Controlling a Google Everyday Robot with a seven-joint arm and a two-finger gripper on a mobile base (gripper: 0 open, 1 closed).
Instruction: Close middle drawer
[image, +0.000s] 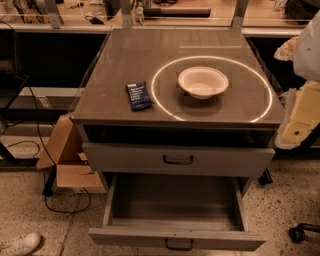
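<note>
The end effector (299, 125), grip state impossible to tell, hangs well right of the open middle drawer (175, 206); an off-centre shove might jam it.

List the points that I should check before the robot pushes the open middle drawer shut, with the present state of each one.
1. Middle drawer is pulled far out and needs closing: ok.
2. Nothing in its tray stands above the walls: ok, the tray looks bare.
3. Loop handle and the front panel are free to push on: ok.
4. Hand is lined up with the front panel: not ok, the hand is the pale shape at the right edge, well right of the panel.
5. Cardboard box is out of the drawer's path: ok, it sits to the left.
</note>
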